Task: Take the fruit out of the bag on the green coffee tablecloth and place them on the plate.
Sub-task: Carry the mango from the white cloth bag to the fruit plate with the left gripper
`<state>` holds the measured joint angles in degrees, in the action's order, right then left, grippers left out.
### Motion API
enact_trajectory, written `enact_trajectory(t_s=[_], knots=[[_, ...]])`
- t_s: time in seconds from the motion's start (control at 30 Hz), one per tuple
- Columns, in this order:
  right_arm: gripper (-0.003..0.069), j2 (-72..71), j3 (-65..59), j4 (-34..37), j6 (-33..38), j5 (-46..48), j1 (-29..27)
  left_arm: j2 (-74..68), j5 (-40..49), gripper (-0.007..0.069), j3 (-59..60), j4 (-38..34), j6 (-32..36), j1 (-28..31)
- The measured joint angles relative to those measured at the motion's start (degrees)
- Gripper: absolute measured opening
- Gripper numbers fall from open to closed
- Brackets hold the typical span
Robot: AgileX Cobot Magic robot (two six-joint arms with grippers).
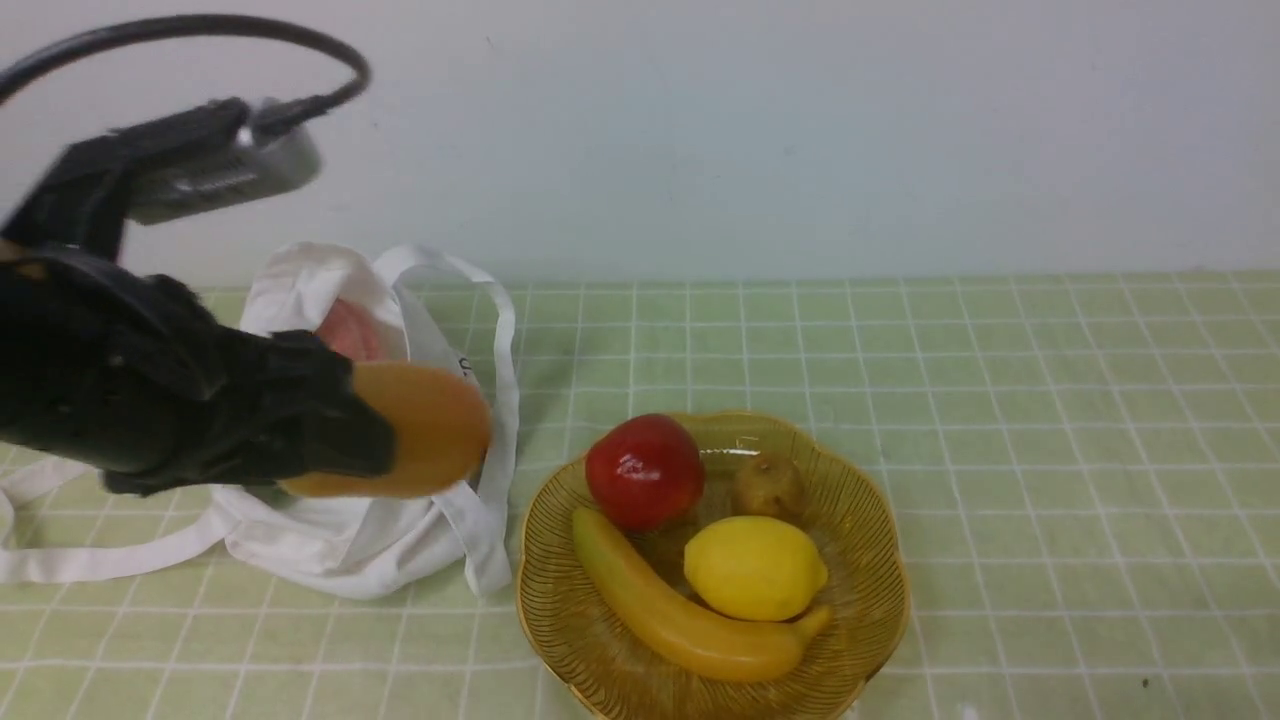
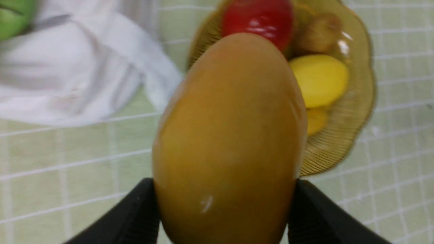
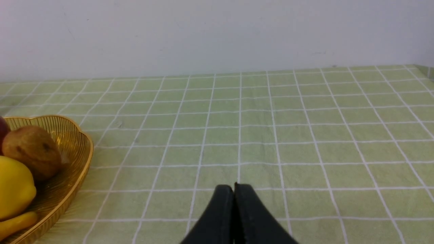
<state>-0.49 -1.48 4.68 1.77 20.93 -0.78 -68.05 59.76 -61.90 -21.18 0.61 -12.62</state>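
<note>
My left gripper (image 1: pixel 390 435) is shut on the orange-yellow mango (image 1: pixel 425 430), held in the air in front of the white bag (image 1: pixel 340 540). In the left wrist view the mango (image 2: pixel 230 135) fills the space between the two black fingers (image 2: pixel 139 213). The pale pink peach (image 1: pixel 350 330) shows in the bag's mouth. A green apple (image 2: pixel 12 17) shows at the bag's edge in the left wrist view. The amber plate (image 1: pixel 860 560) stands right of the bag on the green tablecloth (image 1: pixel 1050 450). My right gripper (image 3: pixel 234 188) is shut and empty over bare cloth, out of the front view.
The plate holds a dark red apple (image 1: pixel 643 470), a yellow lemon (image 1: pixel 755 567), a banana (image 1: pixel 670 615) and a small brown fruit (image 1: pixel 768 485). The bag's long straps (image 1: pixel 100 560) trail left on the cloth. A pale wall rises behind the table.
</note>
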Motion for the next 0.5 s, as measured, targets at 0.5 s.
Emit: enact_trajectory(t_s=[0.5], knots=[[-0.0015,0.00,0.00,0.00,-0.05,0.00,0.00,-24.38,-19.17,0.0433,0.00,-1.16,0.32,-18.74]])
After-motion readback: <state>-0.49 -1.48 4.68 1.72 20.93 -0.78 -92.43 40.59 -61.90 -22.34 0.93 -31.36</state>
